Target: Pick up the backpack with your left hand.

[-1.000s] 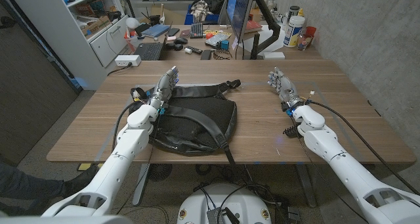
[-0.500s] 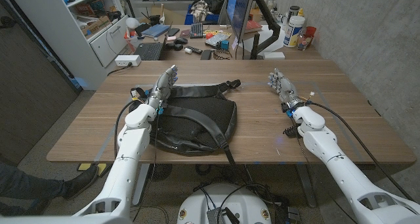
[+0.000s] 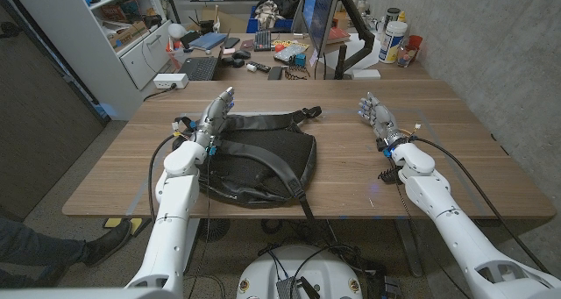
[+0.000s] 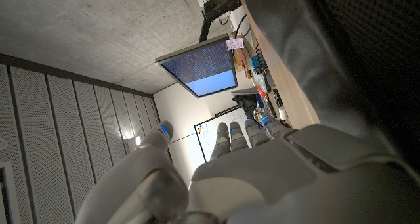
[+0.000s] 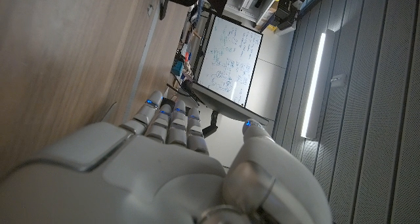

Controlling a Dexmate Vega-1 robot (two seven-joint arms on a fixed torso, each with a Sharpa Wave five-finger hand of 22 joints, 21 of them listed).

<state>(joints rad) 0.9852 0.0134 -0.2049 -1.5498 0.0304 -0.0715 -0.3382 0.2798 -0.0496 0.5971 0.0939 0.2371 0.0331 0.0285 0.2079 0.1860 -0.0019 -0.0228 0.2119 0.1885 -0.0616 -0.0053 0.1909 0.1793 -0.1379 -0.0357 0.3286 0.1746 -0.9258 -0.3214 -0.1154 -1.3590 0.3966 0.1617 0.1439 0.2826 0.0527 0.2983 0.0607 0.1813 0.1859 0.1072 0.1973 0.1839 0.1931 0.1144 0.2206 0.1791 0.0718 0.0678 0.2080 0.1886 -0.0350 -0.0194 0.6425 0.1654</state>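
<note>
A black backpack (image 3: 261, 163) lies flat in the middle of the wooden table (image 3: 456, 115), one strap trailing over the front edge. My left hand (image 3: 216, 117) stands at the backpack's left edge near its top, fingers straight and pointing away from me, holding nothing. In the left wrist view the backpack's dark fabric (image 4: 354, 60) lies right beside my left hand (image 4: 256, 165). My right hand (image 3: 375, 115) hovers above the bare table well to the right of the backpack, fingers extended and empty; the right wrist view shows that hand (image 5: 164, 152) over bare wood.
Behind the table stands a cluttered desk with a monitor (image 3: 319, 18), a keyboard (image 3: 200, 68) and bottles (image 3: 394, 40). White shelves (image 3: 131, 36) stand at the back left. Bare wood lies left and right of the backpack.
My left arm has drawn slightly inward and the hand has shifted a little to the left. The right arm and the backpack have not moved.
</note>
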